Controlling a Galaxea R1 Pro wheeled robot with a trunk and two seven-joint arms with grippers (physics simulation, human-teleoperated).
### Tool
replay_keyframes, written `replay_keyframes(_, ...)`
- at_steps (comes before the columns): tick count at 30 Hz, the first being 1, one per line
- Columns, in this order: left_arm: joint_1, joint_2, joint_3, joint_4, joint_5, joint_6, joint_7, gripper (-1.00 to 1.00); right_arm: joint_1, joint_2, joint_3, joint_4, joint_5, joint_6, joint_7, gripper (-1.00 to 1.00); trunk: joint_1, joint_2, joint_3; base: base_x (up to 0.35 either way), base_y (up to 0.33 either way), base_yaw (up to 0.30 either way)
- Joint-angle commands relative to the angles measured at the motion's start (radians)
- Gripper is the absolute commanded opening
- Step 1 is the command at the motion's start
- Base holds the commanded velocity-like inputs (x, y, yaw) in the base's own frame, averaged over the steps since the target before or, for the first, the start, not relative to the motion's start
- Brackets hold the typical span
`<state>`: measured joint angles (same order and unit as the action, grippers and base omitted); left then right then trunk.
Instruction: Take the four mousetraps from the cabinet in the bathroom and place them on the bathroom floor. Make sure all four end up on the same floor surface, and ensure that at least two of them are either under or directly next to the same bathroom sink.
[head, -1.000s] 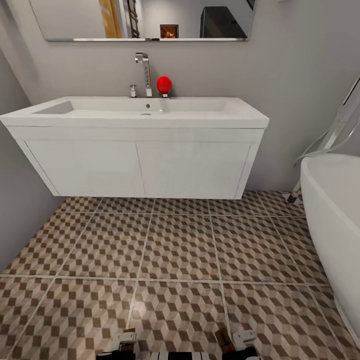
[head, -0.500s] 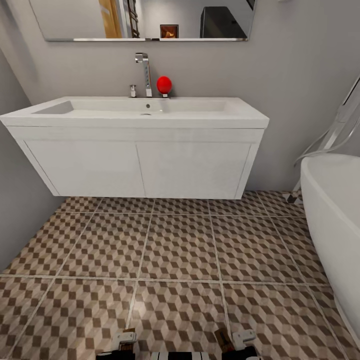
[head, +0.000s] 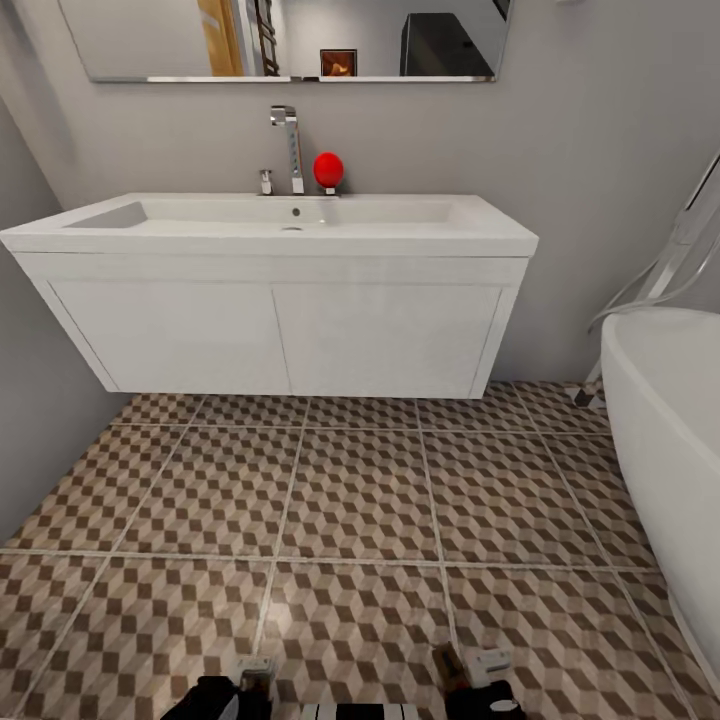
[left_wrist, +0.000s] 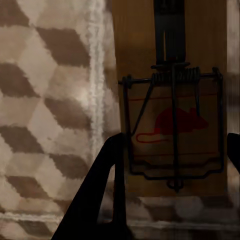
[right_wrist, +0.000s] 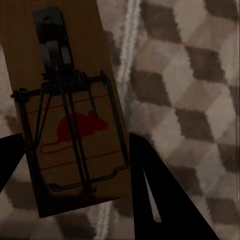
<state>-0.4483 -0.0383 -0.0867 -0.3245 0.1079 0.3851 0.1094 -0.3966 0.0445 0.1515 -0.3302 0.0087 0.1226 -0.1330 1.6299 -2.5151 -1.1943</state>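
So each arm has a mousetrap between its jaws right now. In the left wrist view the left gripper sits with a dark finger on either side of a mousetrap, closed on its long edges as far as I can judge, with the bathroom floor behind it. Same deal on the right: the right gripper pinches the other mousetrap across its width.

From the head view both grippers are down at the near edge, low over the tiles, left gripper and right gripper. The sink hangs on the far wall with open floor under it, bathtub off to the right.

Handling-wise I'd guess these are light, stiff little wooden boards, so an edge pinch like this is the way. Keep off the spring and wire bar on top. They're thin, so they could twist or slip out if the grip is loose.
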Motion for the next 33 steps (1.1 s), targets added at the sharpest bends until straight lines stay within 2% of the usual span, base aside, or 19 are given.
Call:
replay_keyframes(1, -0.007, 0.0, -0.009, -0.003, 0.008, 0.011, -0.003, -1.0, -0.005, 0.001, 0.009, -0.001, -0.003, 0.008, -0.015, -1.0, 0.0, 0.0, -0.001, 0.0, 0.0, 0.0)
replay_keyframes(3, -0.031, -0.002, -0.009, -0.002, 0.006, 0.012, -0.039, -1.0, -0.022, 0.011, 0.008, 0.002, -0.004, 0.009, -0.028, -1.0, 0.0, 0.0, -0.001, 0.0, 0.0, 0.0)
replay_keyframes(7, -0.068, -0.004, -0.008, 0.021, 0.002, -0.031, -0.082, -1.0, -0.077, 0.064, 0.008, 0.039, -0.005, 0.002, -0.065, -1.0, 0.0, 0.0, -0.001, 0.0, 0.0, 0.0)
replay_keyframes(9, -0.076, -0.005, -0.008, 0.025, -0.004, -0.044, -0.088, -1.0, -0.095, 0.072, 0.008, 0.057, -0.005, 0.0, -0.071, -1.0, 0.0, 0.0, -0.001, 0.0, 0.0, 0.0)
replay_keyframes(11, -0.086, -0.01, -0.009, 0.03, -0.03, -0.061, -0.093, -1.0, -0.127, 0.081, 0.006, 0.084, -0.006, -0.006, -0.078, -1.0, 0.0, 0.0, -0.001, 0.0, 0.0, 0.0)
replay_keyframes(13, -0.091, -0.015, -0.01, 0.031, -0.051, -0.066, -0.095, -1.0, -0.14, 0.083, 0.005, 0.091, -0.008, -0.012, -0.08, -1.0, 0.0, 0.0, -0.001, 0.0, 0.0, 0.0)
replay_keyframes(16, -0.118, -0.03, -0.01, 0.031, -0.11, -0.082, -0.096, -1.0, -0.164, 0.086, 0.003, 0.099, -0.011, -0.023, -0.082, -1.0, 0.0, 0.0, -0.001, 0.0, 0.0, 0.0)
replay_keyframes(19, -0.141, -0.039, -0.009, 0.032, -0.142, -0.124, -0.096, -1.0, -0.173, 0.09, 0.002, 0.102, -0.012, -0.027, -0.083, -1.0, 0.0, 0.0, -0.001, 0.0, 0.0, 0.0)
replay_keyframes(23, -0.153, -0.05, -0.009, 0.037, -0.161, -0.211, -0.097, -1.0, -0.18, 0.09, 0.002, 0.103, -0.012, -0.029, -0.083, -1.0, 0.0, 0.0, -0.001, 0.0, 0.0, 0.0)
replay_keyframes(26, -0.156, -0.057, -0.01, 0.048, -0.177, -0.241, -0.097, -1.0, -0.182, 0.09, 0.002, 0.103, -0.014, -0.03, -0.083, -1.0, 0.0, 0.0, -0.001, 0.0, 0.0, 0.0)
replay_keyframes(33, -0.157, -0.06, -0.008, 0.118, -0.289, -0.312, -0.096, -1.0, -0.184, 0.091, 0.001, 0.118, -0.016, -0.054, -0.083, -1.0, 0.0, 0.0, -0.001, 0.0, 0.0, 0.0)
